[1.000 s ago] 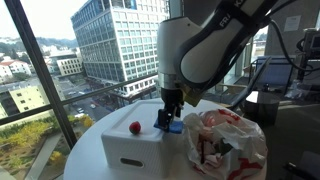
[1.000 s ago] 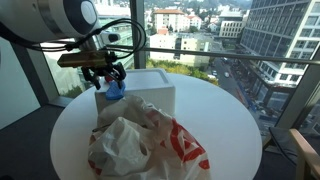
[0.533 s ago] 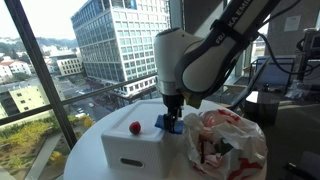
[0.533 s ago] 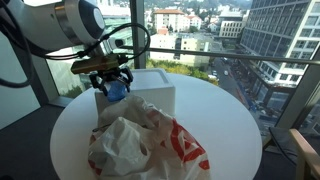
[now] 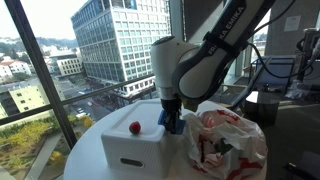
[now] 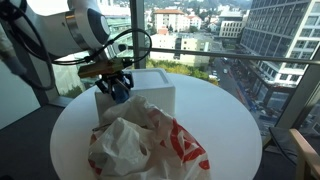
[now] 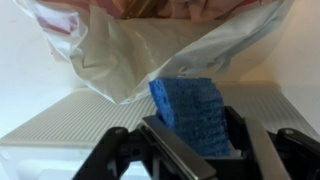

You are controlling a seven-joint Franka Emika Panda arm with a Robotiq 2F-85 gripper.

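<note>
Sponge [image 7: 190,112] lies lengthwise between pincer [image 7: 193,140] fingers [image 7: 237,128].

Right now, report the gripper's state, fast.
Gripper: closing on the blue sponge, a finger to each side, over the white box.

Round white table [image 6: 225,115], floor-to-ceiling windows [image 5: 40,70], daylight, glass office tower [image 5: 115,40] outside, dark floor [image 6: 25,125]

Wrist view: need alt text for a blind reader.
A blue spongy block sits between the fingers of the gripper on a white ribbed box; whether it is gripped is unclear. A crumpled white and red plastic bag lies just beyond.
</note>
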